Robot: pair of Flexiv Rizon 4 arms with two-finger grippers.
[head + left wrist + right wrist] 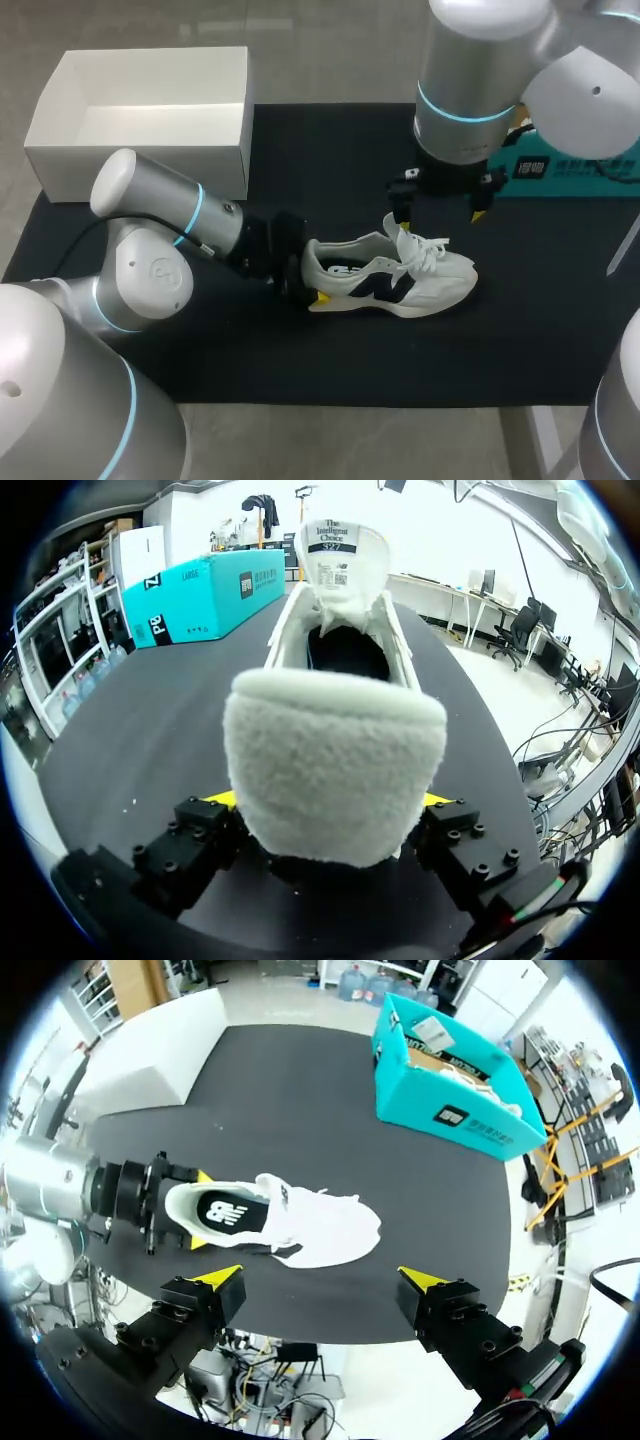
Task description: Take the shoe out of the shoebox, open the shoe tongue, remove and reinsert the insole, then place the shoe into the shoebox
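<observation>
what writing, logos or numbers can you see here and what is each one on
tongue label: several printed lines, the lowest too small to read
insole: a logo mark
shoe side: one large letter
teal box: logos and short print, partly too small to read

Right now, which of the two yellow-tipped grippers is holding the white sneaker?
The left gripper: it is shut on the heel of the white sneaker from both sides. The right gripper hangs open above the sneaker, touching nothing.

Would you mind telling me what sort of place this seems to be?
Probably a robot test bench: a black mat holds one white shoe, the left gripper shut on its heel, the right gripper open above.
</observation>
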